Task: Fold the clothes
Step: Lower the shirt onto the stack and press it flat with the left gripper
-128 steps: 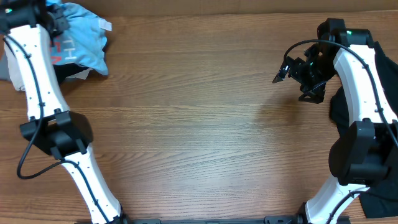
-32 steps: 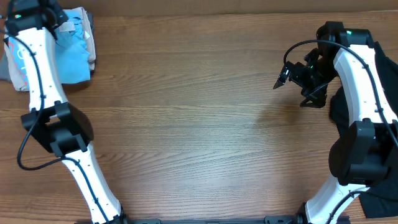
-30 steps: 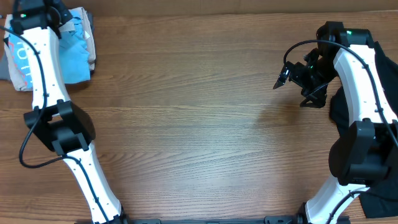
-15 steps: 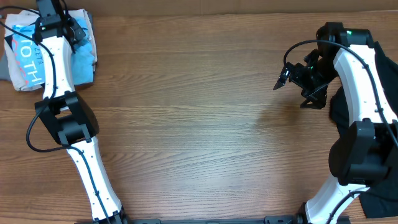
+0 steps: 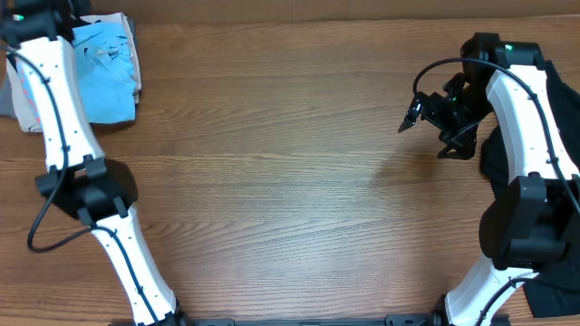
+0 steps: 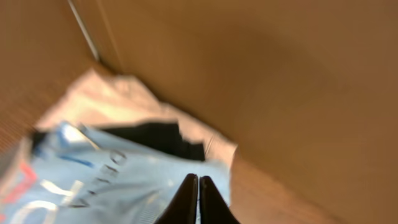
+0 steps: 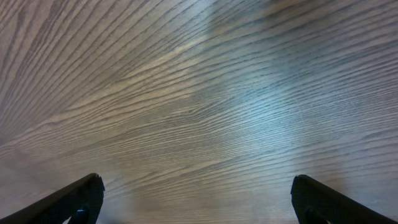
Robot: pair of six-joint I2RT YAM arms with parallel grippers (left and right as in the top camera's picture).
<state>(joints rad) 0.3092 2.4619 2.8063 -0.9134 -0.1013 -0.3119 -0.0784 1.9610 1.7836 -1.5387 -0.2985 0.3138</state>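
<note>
**Shirt bundled in the far-left corner, left arm swinging off it**

The light blue T-shirt (image 5: pixel 105 69) lies as a compact packet at the table's (image 5: pixel 290 190) far-left corner. It is tighter than the loose heap it formed a few seconds ago. Half a second back its white lettering showed beside the left arm (image 5: pixel 56 100). The arm has since swung across and hides that panel from overhead.

In the blurred wrist view the left gripper (image 6: pixel 198 198) has its tips pressed together high above the printed blue cloth. No fabric is visible between them. A black garment (image 6: pixel 155 137) and a beige cloth (image 6: pixel 118 93) lie under the shirt's far edge.

The right gripper (image 7: pixel 199 208) has not shifted. Its fingers are spread wide over bare wood, well apart from the shirt.

The fold looks largely finished, with the left arm probably tidying or leaving the shirt.
</note>
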